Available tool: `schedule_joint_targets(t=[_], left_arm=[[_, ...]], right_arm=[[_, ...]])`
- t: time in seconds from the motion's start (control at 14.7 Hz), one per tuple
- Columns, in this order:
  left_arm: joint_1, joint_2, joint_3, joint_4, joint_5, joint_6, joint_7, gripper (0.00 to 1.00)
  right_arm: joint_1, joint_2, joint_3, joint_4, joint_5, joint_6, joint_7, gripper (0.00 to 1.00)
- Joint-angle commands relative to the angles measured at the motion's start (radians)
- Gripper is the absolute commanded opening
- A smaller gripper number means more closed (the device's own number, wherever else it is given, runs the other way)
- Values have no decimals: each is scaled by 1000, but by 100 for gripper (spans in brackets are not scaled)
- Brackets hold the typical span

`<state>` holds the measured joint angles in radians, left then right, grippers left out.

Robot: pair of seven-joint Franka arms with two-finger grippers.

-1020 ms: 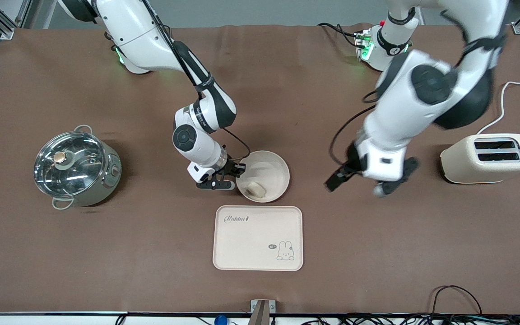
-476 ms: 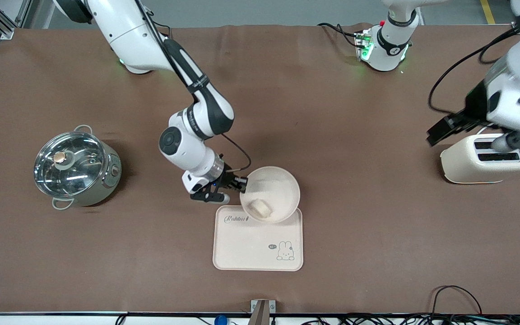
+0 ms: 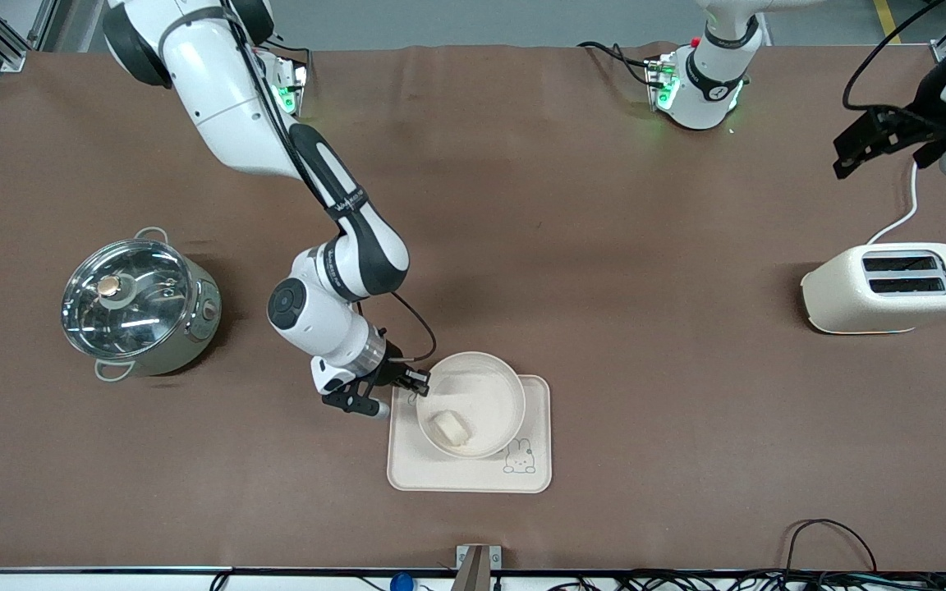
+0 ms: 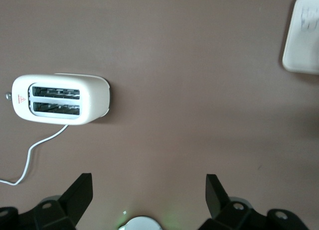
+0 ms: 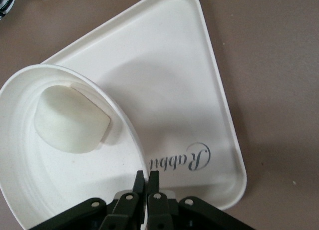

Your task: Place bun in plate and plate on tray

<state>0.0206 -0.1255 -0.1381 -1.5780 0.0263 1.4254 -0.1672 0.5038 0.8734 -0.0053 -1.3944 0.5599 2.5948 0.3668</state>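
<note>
My right gripper (image 3: 419, 383) is shut on the rim of the round cream plate (image 3: 489, 387), which it holds over the rectangular "Rabbit" tray (image 3: 473, 477), midway between the tray's left and right ends. The plate looks slightly tilted; I cannot tell if its underside touches the tray. The bun (image 3: 450, 427) lies inside the plate. In the right wrist view the gripper (image 5: 147, 176) pinches the plate (image 5: 45, 195) with the bun (image 5: 72, 119) in it, above the tray (image 5: 164, 75). My left gripper (image 3: 892, 154) is open and empty, up over the table above the toaster; it shows in the left wrist view (image 4: 149, 195).
A cream toaster (image 3: 888, 287) with a white cable stands at the left arm's end of the table and shows in the left wrist view (image 4: 60, 99). A steel pot with a glass lid (image 3: 140, 304) stands at the right arm's end.
My right gripper has carried the plate with the bun off the table and on over the tray. My left arm has swung up and away, past the toaster, toward its own end of the table.
</note>
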Motion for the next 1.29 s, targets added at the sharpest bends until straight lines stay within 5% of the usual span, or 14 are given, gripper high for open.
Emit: schedule_joint_targets(t=[0.0,0.48,0.82,0.88,1.09,1.22], left_arm=[[-25,-91,35,-117,-35,23,63,100],[-21,-75,35,-97,-37,16,124,100],[-19,-69,35,-99,-39,15,123,100],[-19,-69,35,-99,-37,15,123,100],[-19,-69,35,-99,-39,15,123,100],[-21,-69,35,-97,-39,16,123,100]], right_arm=[[-2,74,-1,110,12,-1,17,1],[-50,111,-1,130,12,1,14,2],[-30,111,1,124,17,68,11,89],[-18,107,2,123,20,86,17,100],[-7,29,-4,94,8,35,59,100],[22,-60,-80,43,6,-82,70,100]])
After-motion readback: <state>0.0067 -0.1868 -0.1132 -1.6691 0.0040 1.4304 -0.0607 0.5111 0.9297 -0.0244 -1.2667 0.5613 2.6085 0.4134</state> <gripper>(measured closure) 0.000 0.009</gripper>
